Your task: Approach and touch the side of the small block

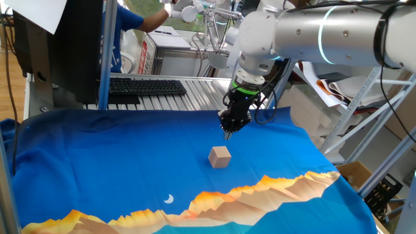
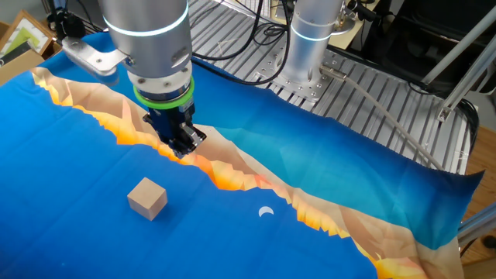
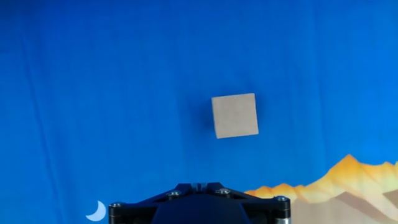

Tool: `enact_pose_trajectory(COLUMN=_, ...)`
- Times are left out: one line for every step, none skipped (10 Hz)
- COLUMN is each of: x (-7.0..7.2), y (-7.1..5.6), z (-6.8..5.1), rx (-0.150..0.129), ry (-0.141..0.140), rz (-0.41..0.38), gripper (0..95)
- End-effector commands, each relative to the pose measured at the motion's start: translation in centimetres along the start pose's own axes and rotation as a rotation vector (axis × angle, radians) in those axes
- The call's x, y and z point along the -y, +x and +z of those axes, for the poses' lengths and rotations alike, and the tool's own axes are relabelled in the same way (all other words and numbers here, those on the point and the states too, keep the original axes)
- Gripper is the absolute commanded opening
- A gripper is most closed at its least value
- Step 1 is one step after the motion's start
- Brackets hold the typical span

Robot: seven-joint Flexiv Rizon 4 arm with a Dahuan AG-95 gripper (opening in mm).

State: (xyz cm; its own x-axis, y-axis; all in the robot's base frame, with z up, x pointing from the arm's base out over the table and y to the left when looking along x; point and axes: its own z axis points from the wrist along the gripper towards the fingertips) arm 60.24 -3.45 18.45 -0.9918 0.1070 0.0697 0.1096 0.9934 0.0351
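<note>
The small block point(image 1: 220, 156) is a plain tan wooden cube resting on the blue cloth. It also shows in the other fixed view point(image 2: 147, 198) and in the hand view point(image 3: 234, 115). My gripper point(image 1: 228, 133) hangs above the cloth, a little behind and above the block, not touching it. In the other fixed view the gripper point(image 2: 182, 149) is up and to the right of the block. Its fingers look pressed together into one narrow tip. In the hand view the gripper point(image 3: 198, 186) shows only its dark body at the bottom edge.
The blue cloth point(image 1: 117, 162) has an orange mountain print point(image 1: 260, 188) and a small white crescent point(image 1: 169, 199) near the front. A black keyboard point(image 1: 146, 86) and a ribbed metal table lie behind. A person in blue point(image 1: 127, 26) stands at the back.
</note>
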Motion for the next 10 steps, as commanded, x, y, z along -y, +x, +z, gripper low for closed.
enact_pose_trajectory(x=0.2, y=0.0, z=0.1, rx=0.019, ry=0.007, rz=-0.001, gripper=0.0)
enact_pose_trajectory(x=0.5, y=-0.1, z=0.2, rx=0.043, ry=0.014, rz=-0.019, gripper=0.0)
enact_pose_trajectory(x=0.9, y=-0.5, z=0.5, rx=0.079, ry=0.014, rz=-0.035, gripper=0.0)
enact_pose_trajectory(x=1.6, y=-1.2, z=1.3, rx=0.114, ry=0.012, rz=-0.067, gripper=0.0)
enact_pose_trajectory(x=2.2, y=-1.6, z=1.9, rx=0.131, ry=0.011, rz=-0.093, gripper=0.0)
enact_pose_trajectory(x=2.4, y=-1.7, z=2.7, rx=0.139, ry=0.01, rz=-0.1, gripper=0.0)
enact_pose_trajectory(x=2.4, y=-1.4, z=4.2, rx=0.162, ry=0.01, rz=-0.092, gripper=0.0)
enact_pose_trajectory(x=2.4, y=-1.2, z=4.6, rx=0.172, ry=0.011, rz=-0.088, gripper=0.0)
enact_pose_trajectory(x=2.2, y=-0.7, z=6.1, rx=0.181, ry=0.015, rz=-0.078, gripper=0.0)
enact_pose_trajectory(x=2.2, y=-0.5, z=6.9, rx=0.178, ry=0.012, rz=-0.077, gripper=0.0)
